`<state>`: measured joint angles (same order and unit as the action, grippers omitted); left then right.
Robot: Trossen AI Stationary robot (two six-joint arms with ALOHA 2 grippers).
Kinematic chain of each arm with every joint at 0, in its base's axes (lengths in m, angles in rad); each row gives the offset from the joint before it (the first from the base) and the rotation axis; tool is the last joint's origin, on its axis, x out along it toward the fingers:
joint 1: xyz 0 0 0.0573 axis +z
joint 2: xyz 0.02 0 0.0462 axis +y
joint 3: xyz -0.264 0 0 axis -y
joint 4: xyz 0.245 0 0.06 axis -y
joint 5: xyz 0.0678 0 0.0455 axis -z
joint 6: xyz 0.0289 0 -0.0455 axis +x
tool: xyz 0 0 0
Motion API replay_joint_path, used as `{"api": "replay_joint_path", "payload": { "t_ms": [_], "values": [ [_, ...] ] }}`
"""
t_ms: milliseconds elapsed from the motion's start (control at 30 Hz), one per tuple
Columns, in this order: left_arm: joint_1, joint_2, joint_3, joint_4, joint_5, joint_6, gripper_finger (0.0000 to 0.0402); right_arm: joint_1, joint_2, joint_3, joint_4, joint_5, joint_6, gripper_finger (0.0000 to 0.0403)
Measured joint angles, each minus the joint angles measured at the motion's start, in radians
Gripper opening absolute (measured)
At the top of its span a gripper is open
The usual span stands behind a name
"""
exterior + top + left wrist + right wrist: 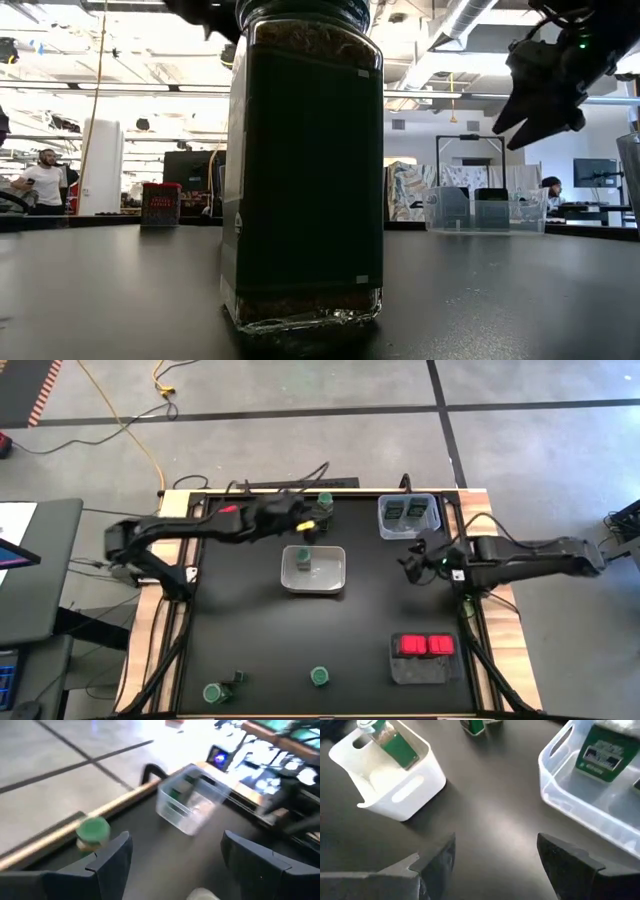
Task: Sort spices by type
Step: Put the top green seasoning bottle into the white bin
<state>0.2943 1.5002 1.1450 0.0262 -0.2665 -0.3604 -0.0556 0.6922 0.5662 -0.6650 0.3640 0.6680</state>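
You're roughly halfway. Red rectangular boxes (426, 646) binned at 4 o'clock, dark green-topped tins (408, 511) in clear tray at 1, one green-lidded jar (303, 560) in white centre bin. Five loose: two jars around 6–7, a jar and a dark green tin at 12, a red-topped one at back left. Left gripper (308, 527) above centre bin, fingers wide, empty; right gripper (409, 562) at 3, same.

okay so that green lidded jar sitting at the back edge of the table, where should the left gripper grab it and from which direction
Probably by its round green lid, coming straight down. The jar stands upright near the table's back edge, beside a dark green tin but clear of the white bin, so fingers could straddle the lid. The left gripper is open and nearby.
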Motion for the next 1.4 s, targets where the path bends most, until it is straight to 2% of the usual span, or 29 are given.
{"api": "replay_joint_path", "payload": {
  "t_ms": [133, 267, 433, 600, 967, 1133, 1400],
  "values": [
    [0.070, 0.124, 0.214, -0.218, 0.003, 0.001, 0.0290, -0.095, -0.050, -0.006, 0.029, -0.078, -0.097, 0.0306],
    [0.132, 0.255, 0.423, -0.427, 0.008, 0.003, 0.0290, -0.149, -0.060, -0.006, 0.024, -0.116, -0.120, 0.0306],
    [0.199, 0.400, 0.639, -0.560, 0.078, 0.051, 0.0290, -0.164, -0.058, -0.006, 0.023, -0.125, -0.126, 0.0306],
    [0.253, 0.523, 0.793, -0.642, 0.159, 0.111, 0.0290, -0.163, -0.058, -0.006, 0.023, -0.128, -0.112, 0.0306],
    [0.321, 0.709, 0.999, -0.805, 0.321, 0.194, 0.0290, -0.163, -0.058, -0.007, 0.022, -0.127, -0.011, 0.0306],
    [0.323, 0.753, 1.056, -0.893, 0.330, 0.270, 0.0290, -0.163, -0.058, -0.007, 0.022, -0.123, 0.013, 0.0306],
    [0.314, 0.759, 1.061, -0.941, 0.329, 0.333, 0.0290, -0.163, -0.058, -0.007, 0.022, -0.099, 0.066, 0.0306]
  ]
}}
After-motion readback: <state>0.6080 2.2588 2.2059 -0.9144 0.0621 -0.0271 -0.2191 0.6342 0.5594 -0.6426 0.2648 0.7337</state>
